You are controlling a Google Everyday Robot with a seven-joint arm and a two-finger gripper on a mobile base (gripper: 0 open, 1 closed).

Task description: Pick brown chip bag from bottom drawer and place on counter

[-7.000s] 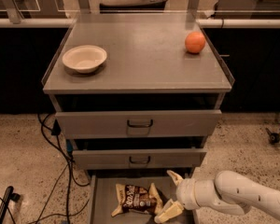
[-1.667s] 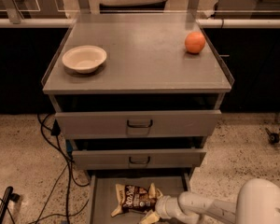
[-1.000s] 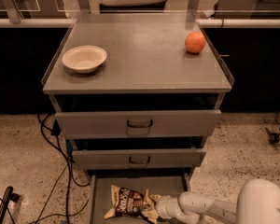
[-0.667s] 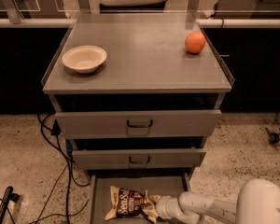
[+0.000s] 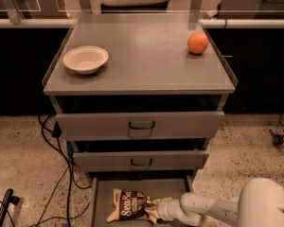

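The brown chip bag (image 5: 129, 205) lies flat on the floor of the open bottom drawer (image 5: 100, 197), with its "Sea Salt" lettering facing up. My gripper (image 5: 155, 210) is low inside the drawer, right at the bag's cream-yellow right end and touching it. My white arm (image 5: 213, 209) reaches in from the lower right. The counter (image 5: 142, 60) is the grey top of the cabinet, above the two shut handled drawers.
A cream bowl (image 5: 85, 58) stands on the counter's left side and an orange (image 5: 198, 42) at its back right. Black cables (image 5: 57, 174) trail over the speckled floor left of the cabinet. A wheeled base (image 5: 280, 136) stands at the far right.
My gripper came down to the bag's right end and the bag slid a little to the left in the drawer. Over the last second my gripper has closed at the bag's end and moved a little.
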